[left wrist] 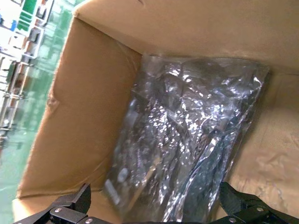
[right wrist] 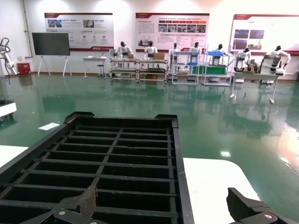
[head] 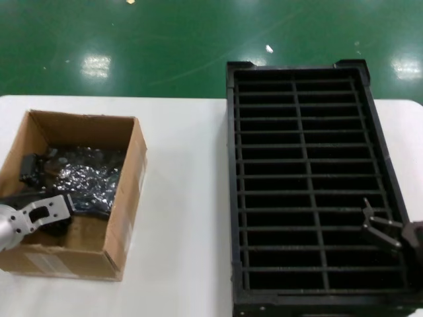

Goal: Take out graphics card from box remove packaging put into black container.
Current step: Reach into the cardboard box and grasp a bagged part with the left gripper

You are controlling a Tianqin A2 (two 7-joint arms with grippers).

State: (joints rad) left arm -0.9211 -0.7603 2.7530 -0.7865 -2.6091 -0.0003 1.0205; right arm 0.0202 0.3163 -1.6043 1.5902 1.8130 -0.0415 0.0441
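The brown cardboard box (head: 125,198) stands open on the left of the white table. The crinkly silver packaging bag (head: 89,173) lies flat in it, and the dark graphics card shows dimly through the bag in the left wrist view (left wrist: 154,140). My left gripper (head: 59,191) is down inside the box, open, with its fingers (left wrist: 77,200) wide apart on either side of the bag's (left wrist: 196,112) near end, holding nothing. The black container (head: 232,165) lies on the right with empty slots. My right gripper (head: 369,218) hangs open and empty over its near right slots (right wrist: 135,163).
The box walls (left wrist: 84,121) close in round the left gripper. A strip of white table (head: 185,198) lies between box and tray. Green floor lies beyond the table's far edge, and the tray reaches near the table's front and right edges.
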